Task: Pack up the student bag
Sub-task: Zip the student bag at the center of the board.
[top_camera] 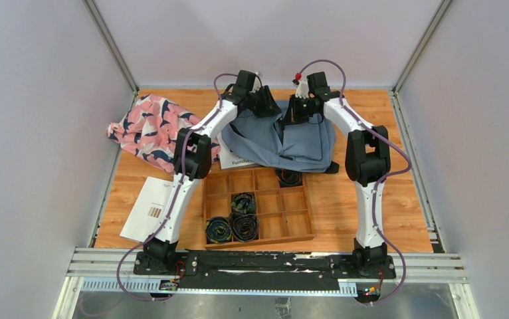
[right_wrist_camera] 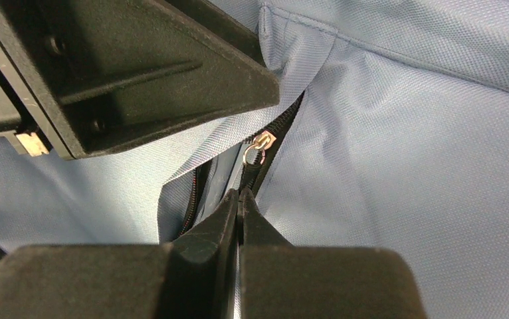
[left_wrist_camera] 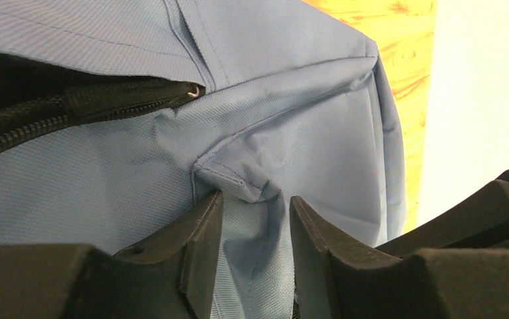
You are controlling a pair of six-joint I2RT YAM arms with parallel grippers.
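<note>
- Upper middle of the overhead view: one student bag (top_camera: 298, 143), slate-blue, slumped on the counter (top_camera: 351, 206) just behind the wooden tray (top_camera: 258, 244).
- Two arms, both reaching over the bag's far edge.
- Left end effector (left_wrist_camera: 256, 232): closing on one puckered fold of blue fabric between its two fingers, lower right of the black zipper teeth.
- Right end effector (right_wrist_camera: 240, 199): clenched tight, tips on the zipper line just under one small metal slider (right_wrist_camera: 262, 141); possibly nipping a pull tab, too hidden to tell.
- In the tray: four dark rolled bundles (top_camera: 244, 227), one per compartment; three at centre-left, one at the top right by the bag's near edge.
- Left of frame: one pink patterned cloth (top_camera: 149, 129), one white sheet (top_camera: 147, 209).
- Peeking from under the bag: one more printed sheet (top_camera: 242, 161).
</note>
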